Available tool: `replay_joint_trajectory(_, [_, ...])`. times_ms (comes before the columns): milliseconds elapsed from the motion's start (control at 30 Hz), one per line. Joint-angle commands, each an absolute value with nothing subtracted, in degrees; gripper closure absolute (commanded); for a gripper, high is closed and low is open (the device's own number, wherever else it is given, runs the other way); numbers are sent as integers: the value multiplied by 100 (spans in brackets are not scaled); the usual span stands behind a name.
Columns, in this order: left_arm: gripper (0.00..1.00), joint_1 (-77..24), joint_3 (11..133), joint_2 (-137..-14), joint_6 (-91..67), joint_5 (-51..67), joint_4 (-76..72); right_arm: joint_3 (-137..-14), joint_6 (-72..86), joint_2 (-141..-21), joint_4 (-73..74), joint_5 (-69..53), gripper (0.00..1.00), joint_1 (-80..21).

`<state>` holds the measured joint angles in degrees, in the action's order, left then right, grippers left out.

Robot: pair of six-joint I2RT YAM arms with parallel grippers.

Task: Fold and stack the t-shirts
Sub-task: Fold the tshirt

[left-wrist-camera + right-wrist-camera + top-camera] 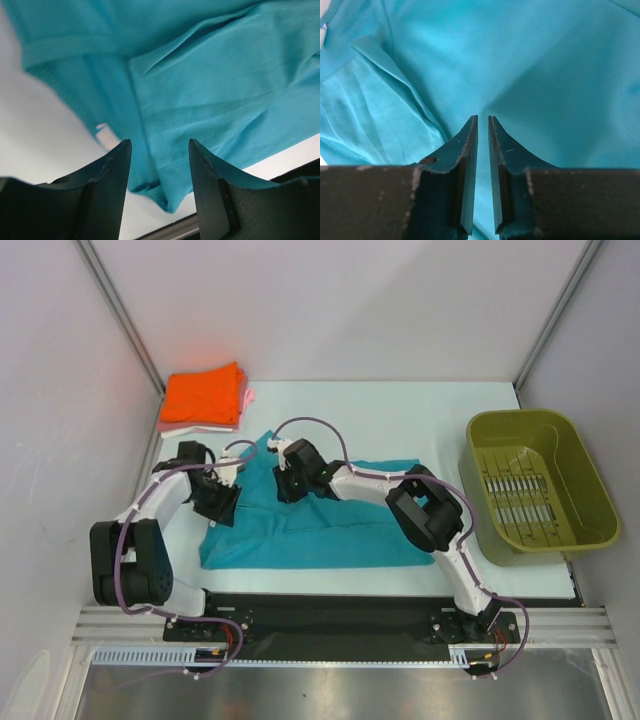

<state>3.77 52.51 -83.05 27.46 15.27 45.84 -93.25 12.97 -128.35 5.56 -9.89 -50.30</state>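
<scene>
Teal t-shirt (330,530) lies flat, center-left on table (400,405), its near hem close to the front edge. There is bare room beyond it and toward the basket (480,455) at the right.

Left gripper (218,502) hangs over the shirt's left edge w/ jaws half open, nothing between.

Right gripper (290,483) is over mid-shirt. Only the wrist view shows its jaws at a narrow slit; can't tell if cloth is pinched.

Count: 1 teal shirt, 1 orange shirt (205,395) on a pink layer (248,397) at far-left corner, 1 basket.
</scene>
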Motion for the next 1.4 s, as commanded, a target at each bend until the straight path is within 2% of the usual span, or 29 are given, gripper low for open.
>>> replay_joint_trajectory(0, [45, 44, 5370, -8490, 2708, 1767, 4211, -9142, 1600, -12192, 624, -1020, 80, -4887])
replay_joint_trajectory(133, [45, -263, 5537, -8841, 2470, 1890, 3859, -8439, 1766, -11524, 492, -1195, 77, -4790])
replay_joint_trajectory(267, [47, -237, 6062, -9219, 2198, 1214, 3604, -7894, 1951, -10838, 869, -932, 71, -4554])
replay_joint_trajectory(333, [47, -167, 6344, -9124, 2022, 1396, 3455, -7822, 1986, -10521, 1140, -845, 64, -4159])
replay_joint_trajectory(433, [45, -176, 6951, -9070, 1671, 1652, 3051, -8006, 1838, -10371, 1694, -276, 60, -3561])
replay_joint_trajectory(600, [45, -272, 8400, -10263, 1047, 1284, 3032, -8419, 1416, -10573, 2820, 605, 57, -2594])
replay_joint_trajectory(733, [45, -439, 9517, -11336, 897, 1055, 3252, -8980, 784, -11003, 3408, 441, 59, -1769])
replay_joint_trajectory(833, [44, -544, 10299, -12022, 896, 1063, 3383, -9482, 529, -11442, 3944, 422, 62, -1547])
replay_joint_trajectory(967, [44, -615, 11283, -12812, 906, 1038, 3603, -9562, 352, -11715, 4043, 518, 62, -1459])
replay_joint_trajectory(1367, [45, -650, 12076, -13737, 703, 1160, 3779, -9475, 396, -12243, 4263, 123, 57, -1020])
